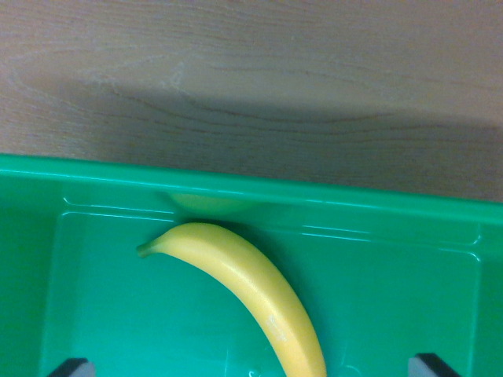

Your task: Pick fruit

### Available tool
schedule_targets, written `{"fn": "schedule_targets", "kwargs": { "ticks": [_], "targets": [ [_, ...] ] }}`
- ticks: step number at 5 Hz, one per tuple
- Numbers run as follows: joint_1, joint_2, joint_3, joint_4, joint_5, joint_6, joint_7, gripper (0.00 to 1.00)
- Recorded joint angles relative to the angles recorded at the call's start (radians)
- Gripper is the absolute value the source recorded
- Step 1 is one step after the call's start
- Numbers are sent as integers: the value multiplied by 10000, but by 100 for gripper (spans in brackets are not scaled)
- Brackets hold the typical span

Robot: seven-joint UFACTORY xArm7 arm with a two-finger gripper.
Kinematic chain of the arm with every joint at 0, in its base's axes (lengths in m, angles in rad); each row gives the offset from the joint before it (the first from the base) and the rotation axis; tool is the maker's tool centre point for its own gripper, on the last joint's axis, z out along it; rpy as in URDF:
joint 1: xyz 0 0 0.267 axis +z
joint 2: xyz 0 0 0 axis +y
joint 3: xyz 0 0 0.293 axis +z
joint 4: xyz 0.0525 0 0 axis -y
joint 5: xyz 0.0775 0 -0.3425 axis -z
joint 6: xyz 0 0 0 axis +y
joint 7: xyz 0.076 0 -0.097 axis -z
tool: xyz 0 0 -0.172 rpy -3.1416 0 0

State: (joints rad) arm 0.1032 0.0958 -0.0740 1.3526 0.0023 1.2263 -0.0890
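Wrist view: yellow banana (251,294), curved and lightly scuffed, lies inside green bin (393,208), stem tip near far wall. Wooden tabletop (251,71) beyond. Gripper (251,367) fingertips spread wide, holding nothing.

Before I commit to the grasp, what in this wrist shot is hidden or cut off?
- Banana: lower end cut off by the wrist view's bottom edge.
- Gripper: only two dark fingertips show at the bottom corners; the rest is out of frame.
- Green bin: sides only partly show and near wall lies beyond the frame.
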Motion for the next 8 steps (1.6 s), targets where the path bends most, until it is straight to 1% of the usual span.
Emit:
{"fn": "schedule_targets", "kwargs": {
  "ticks": [1,2,3,4,5,6,7,8],
  "targets": [
    [7,147,-10,-303,-22,-464,-188,0],
    [7,147,-10,-303,-22,-464,-188,0],
    [15,297,-20,-611,-45,-937,-381,0],
    [15,297,-20,-611,-45,-937,-381,0],
    [23,447,-30,-920,-68,-1410,-573,0],
    [23,447,-30,-920,-68,-1410,-573,0],
    [30,597,-41,-1230,-91,-1884,-766,0],
    [30,597,-41,-1230,-91,-1884,-766,0]
  ]
}}
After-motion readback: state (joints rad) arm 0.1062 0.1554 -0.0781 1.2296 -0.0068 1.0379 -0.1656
